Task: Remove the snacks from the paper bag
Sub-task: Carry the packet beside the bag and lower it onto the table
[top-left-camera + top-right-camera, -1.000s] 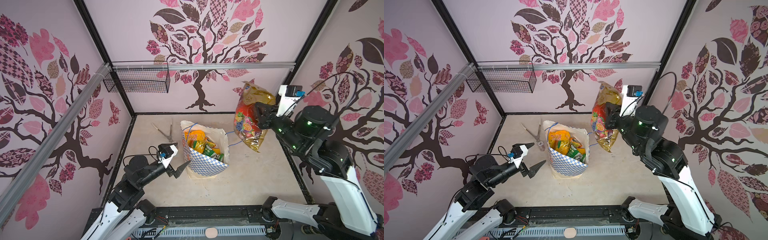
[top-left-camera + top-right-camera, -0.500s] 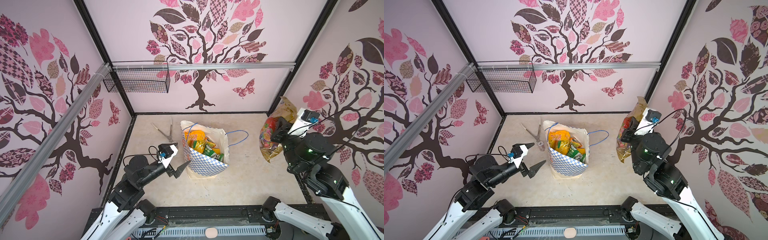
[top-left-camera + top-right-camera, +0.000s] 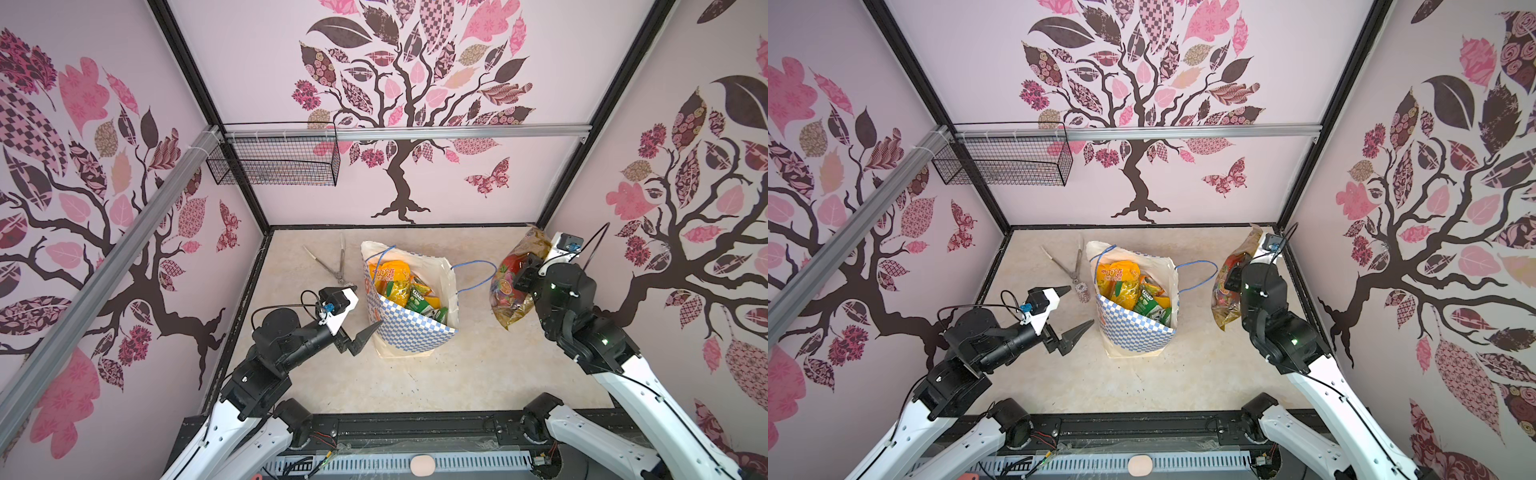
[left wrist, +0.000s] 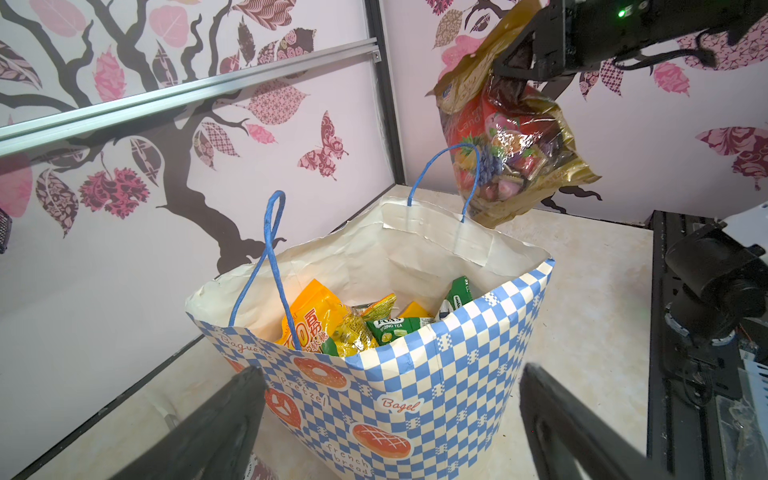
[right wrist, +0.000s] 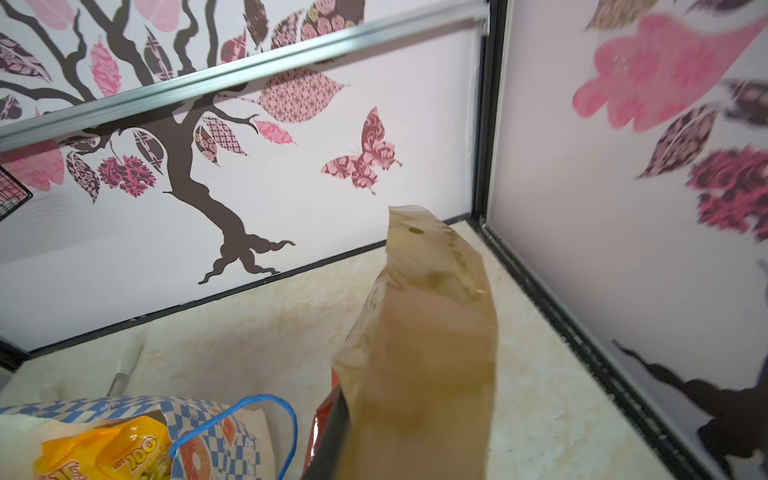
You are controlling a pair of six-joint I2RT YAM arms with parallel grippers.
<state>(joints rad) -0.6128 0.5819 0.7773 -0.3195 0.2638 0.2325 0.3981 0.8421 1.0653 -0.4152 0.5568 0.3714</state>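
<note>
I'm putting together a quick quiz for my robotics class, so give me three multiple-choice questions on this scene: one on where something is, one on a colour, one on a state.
1. Where are the metal tongs?
A) on the table, left of the paper bag in both top views
B) inside the bag
C) on top of the bag

2. What colour are the bag's cord handles?
A) red
B) blue
C) black

3. The right gripper is:
A) open and empty
B) shut on the gold-red fruit packet
C) inside the bag

Answers: 1 A, they lie flat beside the bag; 2 B, both loops show blue; 3 B, the packet hangs from its closed jaws.
</note>
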